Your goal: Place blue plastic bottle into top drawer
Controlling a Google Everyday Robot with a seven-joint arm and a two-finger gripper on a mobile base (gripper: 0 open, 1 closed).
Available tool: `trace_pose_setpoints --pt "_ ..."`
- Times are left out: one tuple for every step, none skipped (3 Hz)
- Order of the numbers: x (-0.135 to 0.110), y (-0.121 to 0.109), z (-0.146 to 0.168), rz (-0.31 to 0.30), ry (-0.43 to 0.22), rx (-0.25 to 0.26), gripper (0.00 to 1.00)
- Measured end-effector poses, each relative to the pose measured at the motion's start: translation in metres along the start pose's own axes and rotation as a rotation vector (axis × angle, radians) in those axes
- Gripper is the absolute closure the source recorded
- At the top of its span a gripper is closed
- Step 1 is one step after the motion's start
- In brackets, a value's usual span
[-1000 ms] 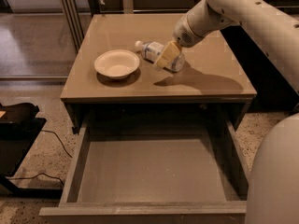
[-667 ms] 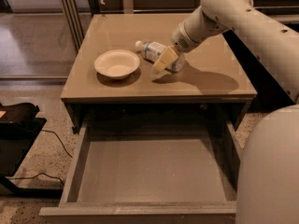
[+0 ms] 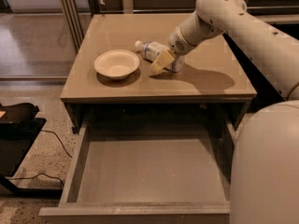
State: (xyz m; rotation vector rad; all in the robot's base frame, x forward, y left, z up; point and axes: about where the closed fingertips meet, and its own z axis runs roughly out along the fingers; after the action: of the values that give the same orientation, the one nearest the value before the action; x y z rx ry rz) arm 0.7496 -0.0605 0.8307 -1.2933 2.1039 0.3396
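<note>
The blue plastic bottle (image 3: 152,51) lies on its side on the cabinet top (image 3: 205,85), white cap pointing left toward the bowl. My gripper (image 3: 162,61) is down at the bottle's right end, with its yellowish tip in front of the bottle and hiding part of it. I cannot see whether it has hold of the bottle. The top drawer (image 3: 149,176) is pulled wide open below the cabinet top, and its flat bottom is bare.
A round cream-white bowl (image 3: 117,64) stands just left of the bottle. My arm (image 3: 233,22) reaches in from the upper right and my body (image 3: 266,171) fills the lower right beside the drawer. A black stand with cables (image 3: 16,125) sits on the floor at left.
My gripper has moved slightly left and lower, closer onto the bottle. The bottle and the bowl have not moved.
</note>
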Motion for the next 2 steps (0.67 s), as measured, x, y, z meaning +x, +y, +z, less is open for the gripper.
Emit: trace_pose_setpoints --pt "0.0000 0.0000 0.0001 0.000 0.000 0.000 0.42" --pt "0.0000 0.0001 0.0001 0.000 0.000 0.000 0.65"
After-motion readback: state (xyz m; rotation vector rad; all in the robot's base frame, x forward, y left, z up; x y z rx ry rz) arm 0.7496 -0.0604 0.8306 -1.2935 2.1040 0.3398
